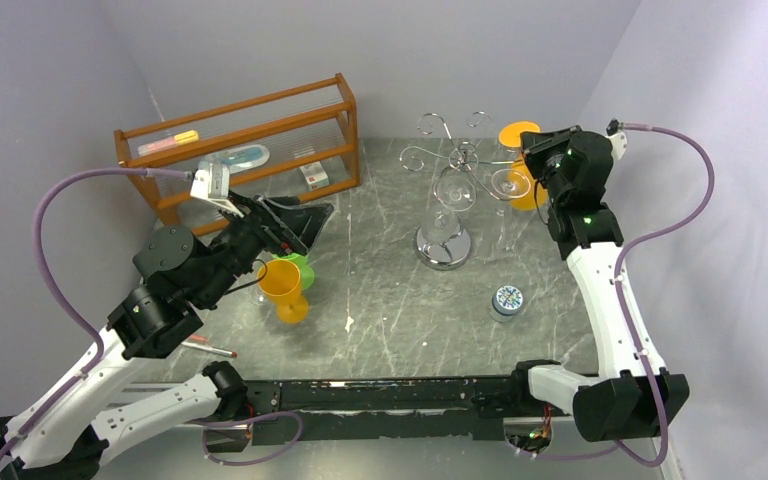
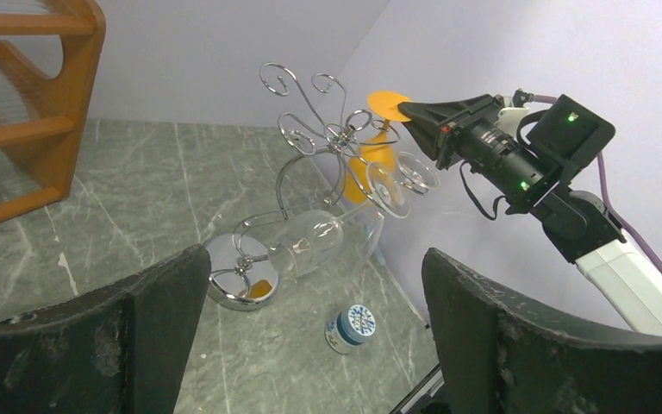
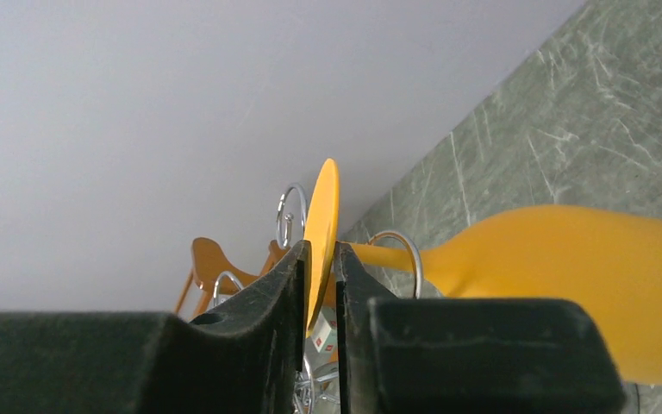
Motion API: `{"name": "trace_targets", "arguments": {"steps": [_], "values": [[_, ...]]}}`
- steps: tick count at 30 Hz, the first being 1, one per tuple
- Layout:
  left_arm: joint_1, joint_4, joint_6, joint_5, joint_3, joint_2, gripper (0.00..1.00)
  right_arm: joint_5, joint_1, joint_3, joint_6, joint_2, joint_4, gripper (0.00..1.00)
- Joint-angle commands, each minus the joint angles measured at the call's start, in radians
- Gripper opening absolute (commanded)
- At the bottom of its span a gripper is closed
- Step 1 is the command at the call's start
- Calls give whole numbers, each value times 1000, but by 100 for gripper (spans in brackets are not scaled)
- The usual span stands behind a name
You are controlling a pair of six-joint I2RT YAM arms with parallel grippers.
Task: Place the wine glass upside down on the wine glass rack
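The chrome wine glass rack [image 1: 443,245] stands at the middle back, also in the left wrist view [image 2: 310,129]. My right gripper [image 1: 532,147] is shut on the flat foot of an orange wine glass [image 1: 523,186], held upside down at the rack's right arms. In the right wrist view the foot [image 3: 322,216] sits edge-on between my fingers [image 3: 286,285], the bowl [image 3: 586,276] hangs lower right, and a chrome loop [image 3: 407,250] curls by the stem. My left gripper [image 1: 305,215] is open and empty, left of the rack.
A clear glass [image 1: 452,190] hangs upside down on the rack. A second orange glass [image 1: 282,285] and a green cup [image 1: 303,266] sit under my left arm. A blue-white tin [image 1: 507,300] lies front right. The wooden shelf [image 1: 250,140] stands back left.
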State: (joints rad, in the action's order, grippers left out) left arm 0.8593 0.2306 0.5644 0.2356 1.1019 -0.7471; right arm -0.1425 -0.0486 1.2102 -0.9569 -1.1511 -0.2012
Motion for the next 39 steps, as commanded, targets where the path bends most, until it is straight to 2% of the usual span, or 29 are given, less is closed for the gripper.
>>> {"name": "trace_targets", "arguments": {"steps": [1, 10, 23, 33, 39], "values": [[4, 35, 2, 50, -10, 6, 96, -2, 12, 49, 27, -3, -8, 21], [3, 31, 6, 68, -27, 18, 97, -4, 12, 103, 88, -12, -84, 43], [3, 42, -2, 66, -31, 22, 97, 28, 12, 134, 156, -65, -137, 44], [3, 60, -11, 85, -35, 23, 97, -50, 12, 141, 324, -23, -131, 53], [3, 136, -44, 154, -37, 3, 97, -95, 12, 144, 377, 21, -144, 55]]}}
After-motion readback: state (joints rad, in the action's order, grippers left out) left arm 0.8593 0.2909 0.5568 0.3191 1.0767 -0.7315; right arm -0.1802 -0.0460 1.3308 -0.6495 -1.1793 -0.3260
